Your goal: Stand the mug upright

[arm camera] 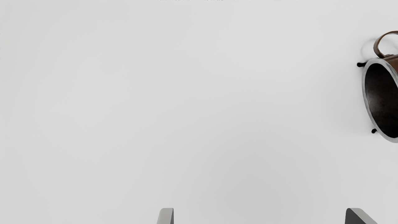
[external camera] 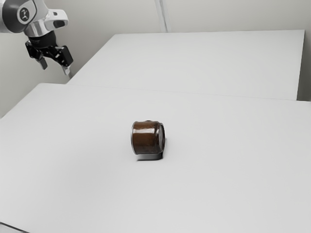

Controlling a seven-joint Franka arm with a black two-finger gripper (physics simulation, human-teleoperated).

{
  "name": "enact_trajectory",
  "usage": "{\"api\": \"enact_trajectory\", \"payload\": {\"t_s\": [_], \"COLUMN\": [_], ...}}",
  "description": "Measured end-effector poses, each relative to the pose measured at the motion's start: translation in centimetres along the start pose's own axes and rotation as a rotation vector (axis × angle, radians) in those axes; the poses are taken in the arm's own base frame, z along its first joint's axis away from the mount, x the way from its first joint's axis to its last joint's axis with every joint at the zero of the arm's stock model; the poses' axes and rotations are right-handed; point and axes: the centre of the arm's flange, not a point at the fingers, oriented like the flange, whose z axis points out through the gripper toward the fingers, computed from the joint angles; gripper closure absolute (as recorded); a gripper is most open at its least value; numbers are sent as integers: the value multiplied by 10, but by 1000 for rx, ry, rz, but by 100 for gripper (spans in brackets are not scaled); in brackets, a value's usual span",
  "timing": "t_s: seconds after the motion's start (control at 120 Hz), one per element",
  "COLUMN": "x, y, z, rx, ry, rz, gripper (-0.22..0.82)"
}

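Exterior view, from its left: the black two-finger gripper (external camera: 55, 69) has its jaws open and empty, well apart from the glossy brown, round mug (external camera: 145, 138), lying sideways on the white table (external camera: 73, 194). Best is to grip the body squarely, turn the mouth upward, and lower the base softly. Wrist view gives the curved brown handle's (arm camera: 377, 46) loop and the dark inside (arm camera: 381, 99); exterior view gives instead the base end.
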Motion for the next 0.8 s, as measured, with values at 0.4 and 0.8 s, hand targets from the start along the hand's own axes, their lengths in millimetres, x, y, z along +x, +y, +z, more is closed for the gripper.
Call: {"api": "enact_trajectory", "payload": {"t_s": [0.4, 0.8], "x": [0, -9], "y": [-3, -14], "z": [24, 170], "rx": [-43, -546], "ry": [-34, -271], "rz": [-80, -356], "gripper": [0, 0]}}
